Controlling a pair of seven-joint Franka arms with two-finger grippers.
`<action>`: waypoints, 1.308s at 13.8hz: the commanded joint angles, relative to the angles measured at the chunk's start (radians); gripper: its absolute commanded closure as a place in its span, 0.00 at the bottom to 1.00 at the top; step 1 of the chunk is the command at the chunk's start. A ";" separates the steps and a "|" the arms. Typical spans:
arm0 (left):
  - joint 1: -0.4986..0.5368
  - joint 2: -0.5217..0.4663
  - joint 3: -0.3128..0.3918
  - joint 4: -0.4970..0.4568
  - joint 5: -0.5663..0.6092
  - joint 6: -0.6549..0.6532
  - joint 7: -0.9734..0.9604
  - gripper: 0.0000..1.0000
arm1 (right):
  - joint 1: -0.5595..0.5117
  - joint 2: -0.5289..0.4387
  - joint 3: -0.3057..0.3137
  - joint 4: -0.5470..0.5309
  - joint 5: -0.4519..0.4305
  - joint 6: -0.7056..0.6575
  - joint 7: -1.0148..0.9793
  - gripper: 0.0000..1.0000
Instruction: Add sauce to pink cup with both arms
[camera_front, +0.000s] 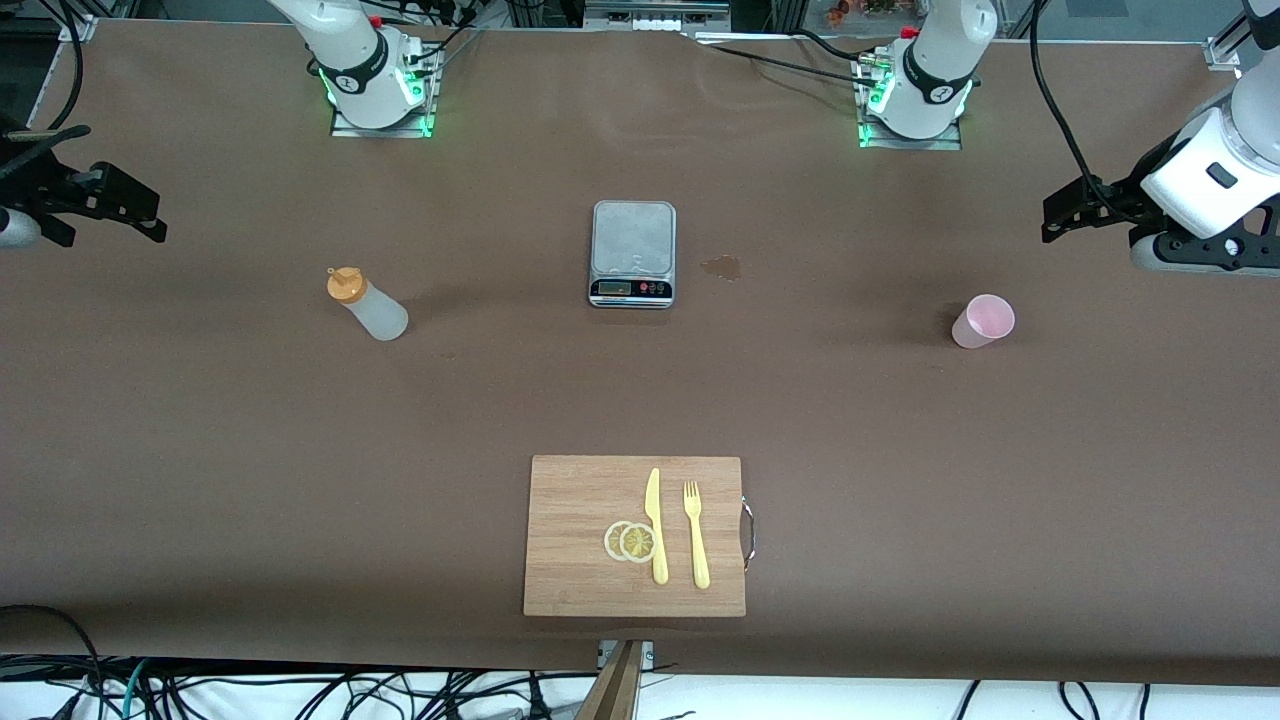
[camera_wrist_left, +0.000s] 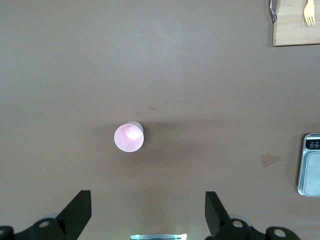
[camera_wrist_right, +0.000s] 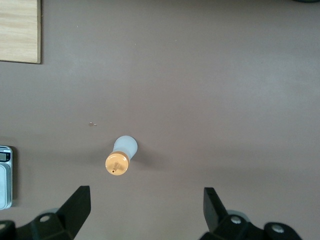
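**Both arms raised and apart, bottle and cup standing free on the table**

While both arms hang high at the two ends of a brown table (camera_front: 200, 420), nothing is held. At the right arm's end, the sauce (camera_front: 366, 304), a whitish squeeze bottle with an orange cap, stands upright on the bare table. The right gripper (camera_wrist_right: 145, 210) is up in the air over that end, its fingers spread wide, with the bottle seen below between them. At the left arm's end, the pink cup (camera_front: 983, 321) stands upright, mouth open upward. The left gripper (camera_wrist_left: 147, 212) is up in the air over that end, fingers likewise spread wide and holding nothing. Between bottle and cup, farther from the front camera, sits a grey kitchen scale (camera_front: 633, 253), with a small brownish stain (camera_front: 722, 266) just beside it toward the cup. Nearer the front camera lies a wooden cutting board (camera_front: 570, 560) carrying two lemon slices (camera_front: 630, 541), a yellow knife (camera_front: 655, 524) and a yellow fork (camera_front: 696, 534), side by side.
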 joint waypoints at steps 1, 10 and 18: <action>-0.006 0.018 0.006 0.039 -0.023 -0.026 -0.012 0.00 | -0.005 0.003 0.004 0.015 0.001 0.009 0.007 0.00; -0.005 0.043 0.007 0.071 -0.021 -0.031 -0.012 0.00 | -0.005 -0.001 0.002 0.009 0.007 0.014 0.018 0.00; -0.002 0.044 0.007 0.071 -0.020 -0.040 -0.010 0.00 | -0.005 -0.003 0.001 0.009 0.007 0.009 0.020 0.00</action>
